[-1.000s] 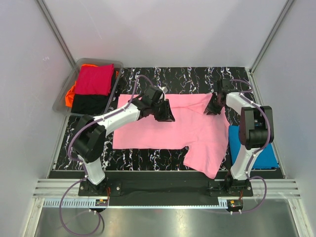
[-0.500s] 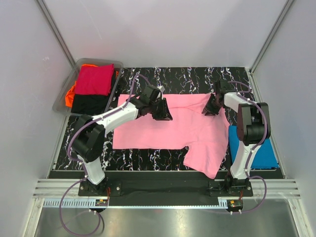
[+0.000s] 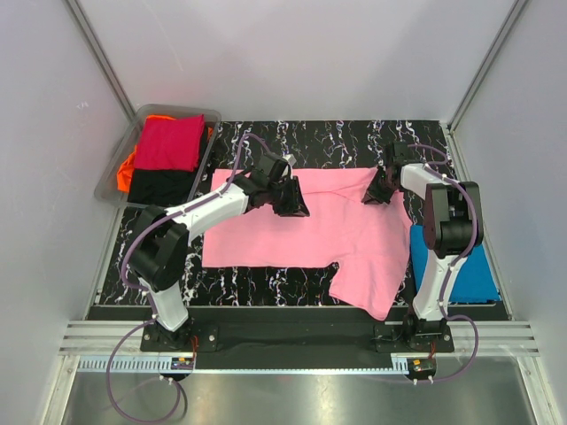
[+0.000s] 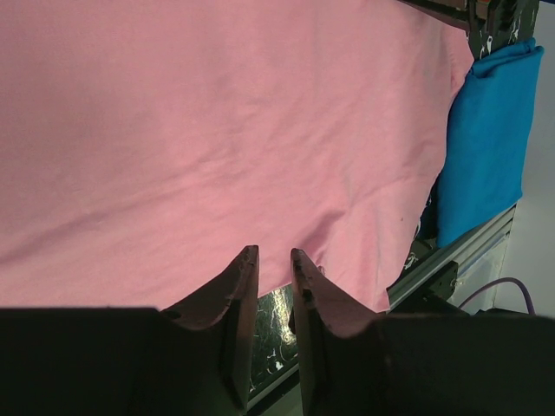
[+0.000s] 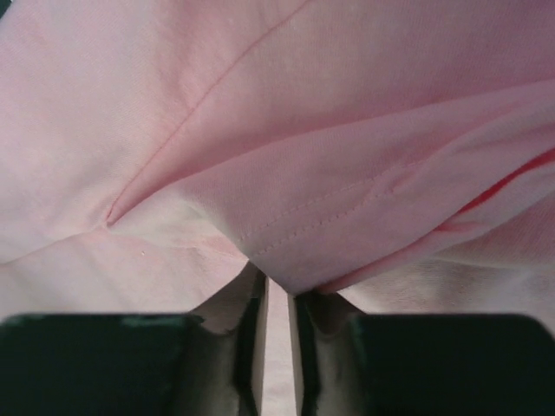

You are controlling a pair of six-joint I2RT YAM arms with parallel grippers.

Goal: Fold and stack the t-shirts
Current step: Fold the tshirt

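Note:
The light pink t-shirt (image 3: 319, 235) lies spread on the black marbled table (image 3: 328, 137), with one sleeve hanging toward the front edge. My left gripper (image 3: 295, 202) hovers over the shirt's back part. In the left wrist view it (image 4: 272, 253) has its jaws nearly together with nothing between them, above the pink cloth (image 4: 217, 130). My right gripper (image 3: 376, 192) is at the shirt's back right corner. In the right wrist view it (image 5: 277, 282) is closed on a hemmed fold of pink cloth (image 5: 260, 104). The bright blue t-shirt (image 3: 474, 279) lies folded at the right; it also shows in the left wrist view (image 4: 486, 139).
A clear plastic bin (image 3: 177, 111) stands at the back left, holding a crimson shirt (image 3: 168, 142), a black shirt (image 3: 159, 186) and an orange shirt (image 3: 127, 166). Grey walls enclose the table on three sides. A metal rail (image 3: 292, 341) runs along the front.
My left gripper has barely moved over the pink shirt. My right gripper has edged slightly back at the shirt's corner.

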